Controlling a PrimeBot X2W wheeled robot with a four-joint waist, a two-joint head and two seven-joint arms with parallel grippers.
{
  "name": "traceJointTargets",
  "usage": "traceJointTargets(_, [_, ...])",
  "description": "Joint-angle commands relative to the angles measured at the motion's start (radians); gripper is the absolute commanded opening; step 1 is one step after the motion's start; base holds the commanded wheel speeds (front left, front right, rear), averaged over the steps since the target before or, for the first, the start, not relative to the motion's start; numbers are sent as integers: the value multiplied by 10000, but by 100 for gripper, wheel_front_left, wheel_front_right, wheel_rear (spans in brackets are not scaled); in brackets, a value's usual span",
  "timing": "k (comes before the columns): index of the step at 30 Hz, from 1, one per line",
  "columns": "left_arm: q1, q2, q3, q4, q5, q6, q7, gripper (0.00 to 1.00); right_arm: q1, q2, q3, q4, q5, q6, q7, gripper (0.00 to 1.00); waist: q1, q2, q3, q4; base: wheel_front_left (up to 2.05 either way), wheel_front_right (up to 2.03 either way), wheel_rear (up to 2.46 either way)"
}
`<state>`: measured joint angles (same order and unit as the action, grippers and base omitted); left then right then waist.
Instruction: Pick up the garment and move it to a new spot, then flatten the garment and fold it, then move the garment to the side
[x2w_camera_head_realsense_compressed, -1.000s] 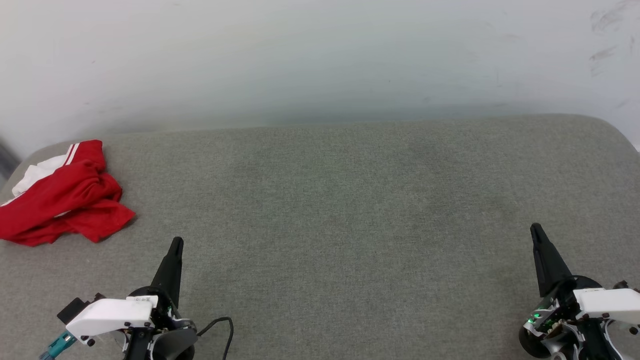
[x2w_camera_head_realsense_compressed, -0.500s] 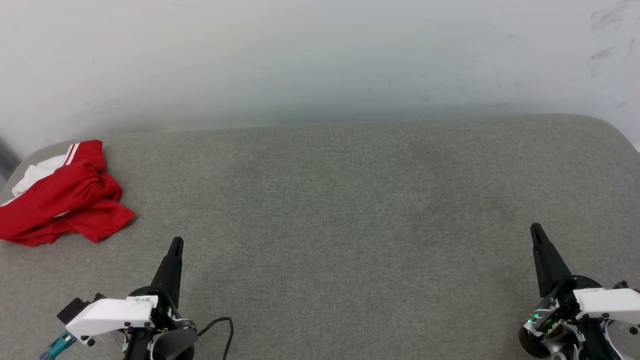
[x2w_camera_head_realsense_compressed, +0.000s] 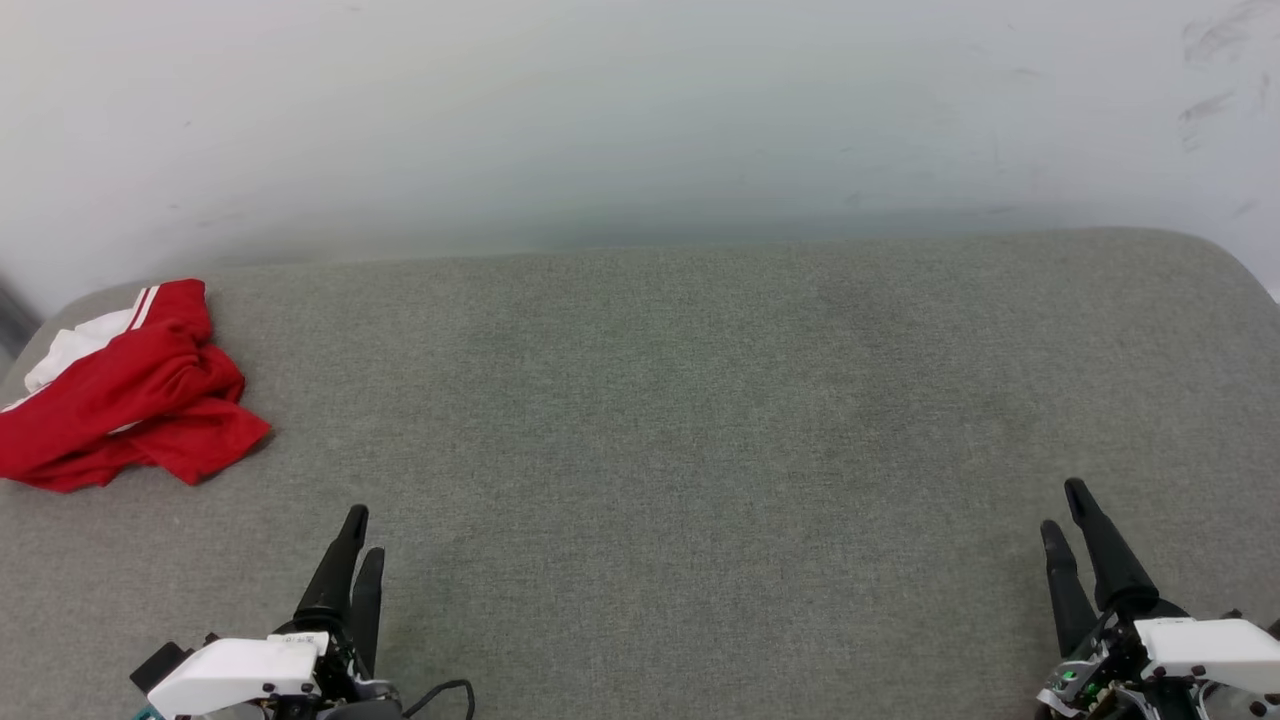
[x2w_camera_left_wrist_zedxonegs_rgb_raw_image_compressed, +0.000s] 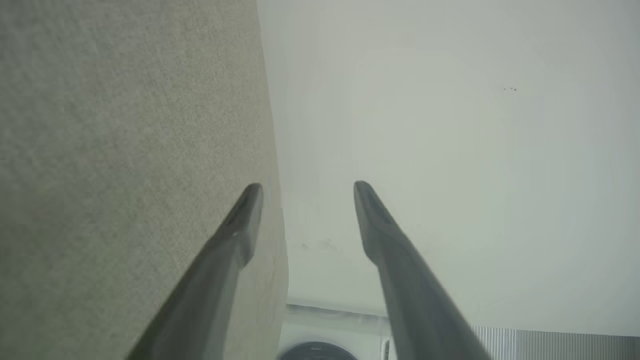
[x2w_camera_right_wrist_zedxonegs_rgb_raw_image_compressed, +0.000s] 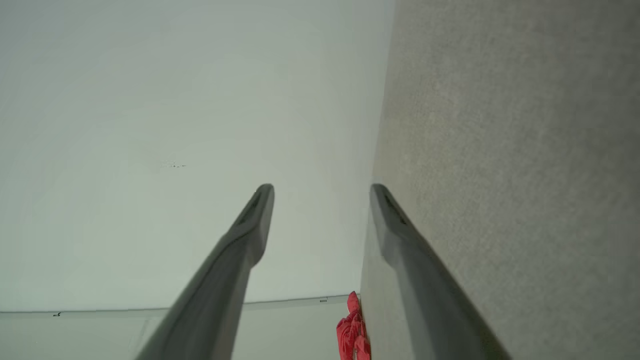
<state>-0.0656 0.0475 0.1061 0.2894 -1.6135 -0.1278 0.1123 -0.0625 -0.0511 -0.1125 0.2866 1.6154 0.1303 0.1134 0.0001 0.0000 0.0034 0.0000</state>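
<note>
The garment, red with a white sleeve and stripe trim, lies crumpled at the far left edge of the grey padded table. It also appears as a small red heap low in the right wrist view. My left gripper hovers at the lower left, below and right of the garment, with its fingers apart and nothing between them. My right gripper sits at the lower right, likewise open and empty. The wrist views show each pair of fingers spread over the table edge and wall.
A pale wall rises just behind the table's rear edge. A black cable loops beside the left wrist. The left wrist view shows a white appliance with a dark round front and a ribbed panel beyond the table.
Both grippers have opened from shut: each now shows two separate fingers. Both arms have drawn back toward the bottom of the head view. The garment has not moved.
</note>
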Motion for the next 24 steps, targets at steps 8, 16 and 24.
traceJointTargets(8, [35,11,-110,-319,283,-4,-444,100,52,-1,165,-314,-476,3,-451,100,0,0,7,-4,0,0,0])
traceJointTargets(16, [141,14,153,-221,884,-7,-818,100,153,0,111,-320,-1178,4,-824,100,0,0,7,-9,0,0,0])
traceJointTargets(24, [178,16,590,-489,1886,-10,-1158,100,70,-1,-247,-465,-3145,5,-1166,100,0,0,10,6,0,0,0])
